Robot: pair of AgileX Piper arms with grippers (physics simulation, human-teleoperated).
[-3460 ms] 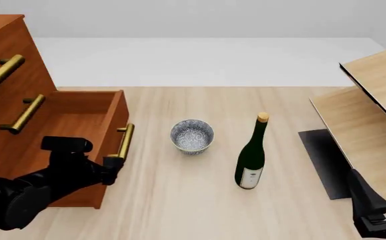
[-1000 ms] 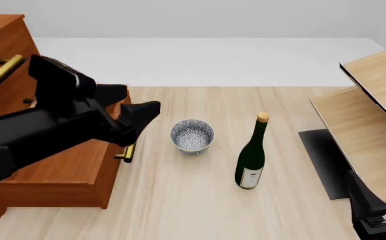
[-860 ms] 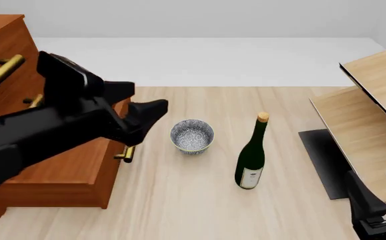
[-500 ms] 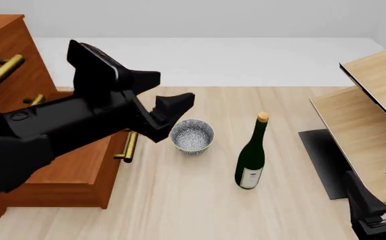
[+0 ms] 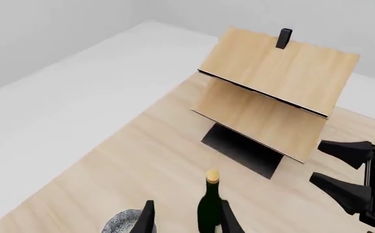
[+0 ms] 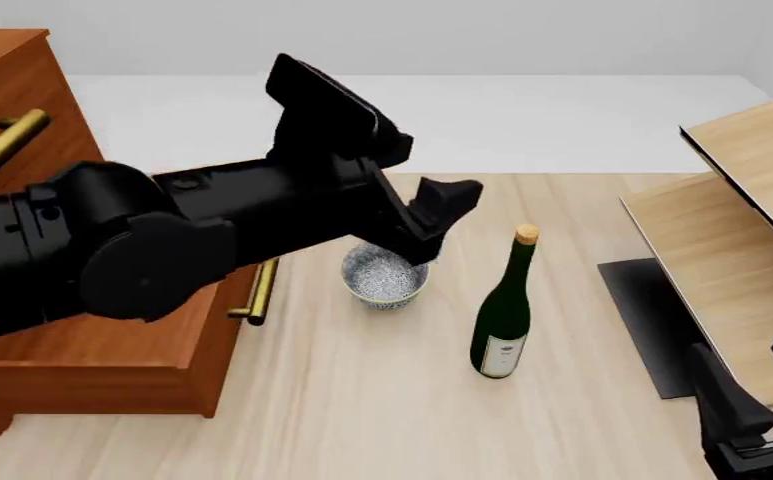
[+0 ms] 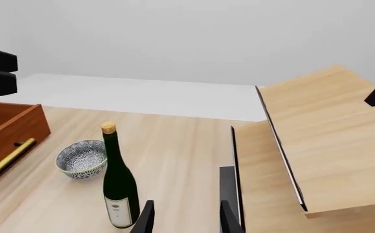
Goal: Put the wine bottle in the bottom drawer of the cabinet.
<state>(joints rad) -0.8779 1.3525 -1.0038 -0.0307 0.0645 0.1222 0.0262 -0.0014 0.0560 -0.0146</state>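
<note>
The wine bottle (image 6: 502, 322) stands upright on the table, right of a speckled bowl (image 6: 383, 278). It also shows in the left wrist view (image 5: 208, 209) and the right wrist view (image 7: 118, 188). My left gripper (image 6: 426, 172) is open and empty, raised above the bowl, left of the bottle's cork. The bottom drawer (image 6: 159, 345) is pulled out of the cabinet (image 6: 13, 130), its brass handle (image 6: 259, 290) facing the bowl. My right gripper (image 6: 757, 388) is open and empty, low at the front right, well clear of the bottle.
A pale wood slanted structure (image 6: 746, 210) over a dark mat (image 6: 642, 325) fills the right side. The bowl sits between the drawer front and the bottle, partly hidden by my left arm. The upper drawers' brass handles (image 6: 6, 145) stick out at left.
My left arm has left the drawer handle and swung up and to the right, over the bowl toward the bottle. The drawer stays open. The right arm has barely moved.
</note>
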